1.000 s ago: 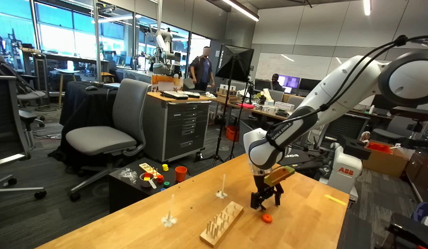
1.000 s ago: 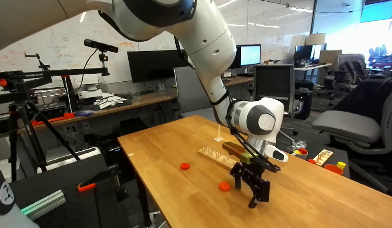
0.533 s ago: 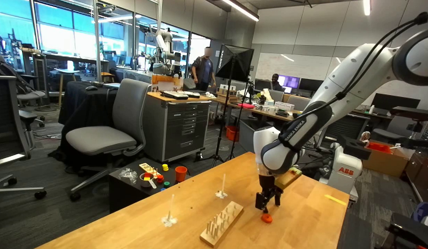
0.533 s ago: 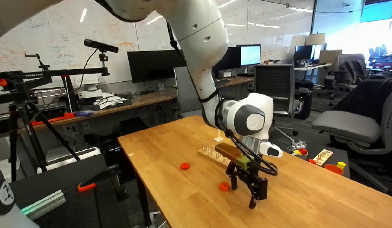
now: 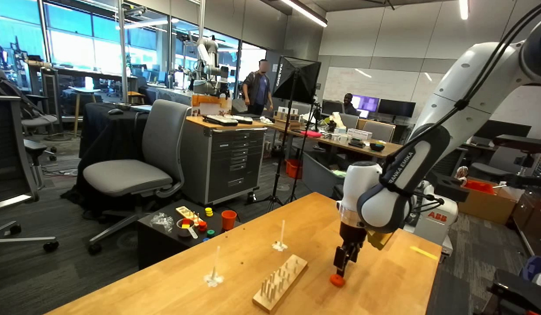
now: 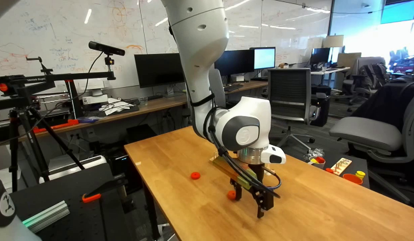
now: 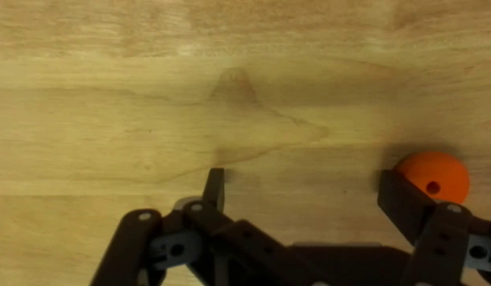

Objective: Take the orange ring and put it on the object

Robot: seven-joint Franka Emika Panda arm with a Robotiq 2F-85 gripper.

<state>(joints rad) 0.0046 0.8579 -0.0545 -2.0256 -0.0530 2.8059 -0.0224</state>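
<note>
Pincer (image 6: 249, 207) has shifted toward desk's (image 6: 180, 204) left edge in an exterior view; jaws wide, empty. Ring (image 7: 441, 171) just outside: closing likely misses, further drift could shove it edgeward.

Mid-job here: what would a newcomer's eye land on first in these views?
Probably the big white arm, bent down over the wooden table in both exterior views, its black gripper open. Then the bright orange ring at the right of the wrist view, just outside the gripper's gap. A second orange ring lies apart on the table in an exterior view.
</note>
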